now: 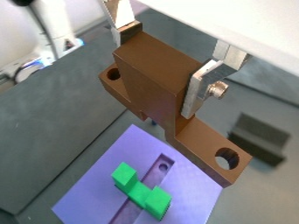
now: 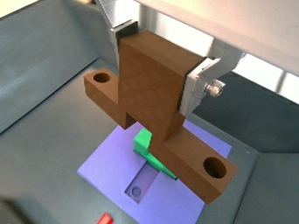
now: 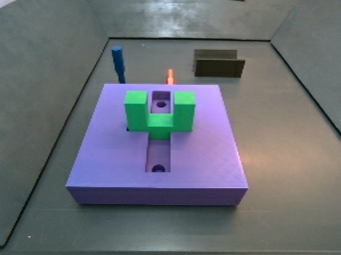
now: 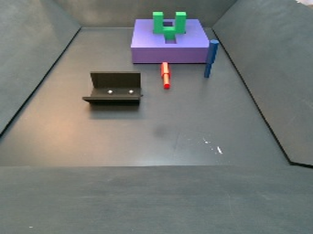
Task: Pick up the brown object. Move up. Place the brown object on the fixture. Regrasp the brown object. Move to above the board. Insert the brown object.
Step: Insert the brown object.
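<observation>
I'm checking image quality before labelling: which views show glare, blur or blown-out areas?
In both wrist views a blown-out white band runs behind the gripper, shut on the brown object; the board below looks slightly soft. In a side view, faint specular glints mark the floor and the fixture is sharp. In a side view, the board is evenly lit, its shadow soft.

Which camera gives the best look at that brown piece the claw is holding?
Both wrist views show the brown object close up, clamped in the gripper above the board; one shows both end holes clearly. Neither side view shows it at all.
</observation>
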Robot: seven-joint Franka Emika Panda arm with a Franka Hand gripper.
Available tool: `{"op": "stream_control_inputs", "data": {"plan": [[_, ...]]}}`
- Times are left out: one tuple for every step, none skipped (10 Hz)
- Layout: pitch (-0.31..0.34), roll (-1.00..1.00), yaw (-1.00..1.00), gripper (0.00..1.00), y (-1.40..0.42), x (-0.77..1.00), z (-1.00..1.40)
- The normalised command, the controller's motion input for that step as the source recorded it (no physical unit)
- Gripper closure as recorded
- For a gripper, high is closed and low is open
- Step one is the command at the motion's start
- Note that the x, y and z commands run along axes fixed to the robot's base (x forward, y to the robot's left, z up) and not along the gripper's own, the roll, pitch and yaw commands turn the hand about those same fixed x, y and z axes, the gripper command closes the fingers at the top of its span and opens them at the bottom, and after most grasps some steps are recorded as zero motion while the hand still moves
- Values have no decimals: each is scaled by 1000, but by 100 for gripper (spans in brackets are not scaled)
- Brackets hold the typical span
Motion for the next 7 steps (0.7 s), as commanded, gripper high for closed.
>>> {"op": "stream_control_inputs", "data": {"plan": [[-176,-416,-697,100,-77,0,0],[-171,-413,-697,100,-83,0,0],[-154,-376,-740,100,-86,0,20],[-161,-407,-709,100,-80,0,0],[-170,-416,-700,100,-77,0,0],[-167,-399,-709,100,-77,0,0],[-164,-396,-714,100,-77,0,0]]}}
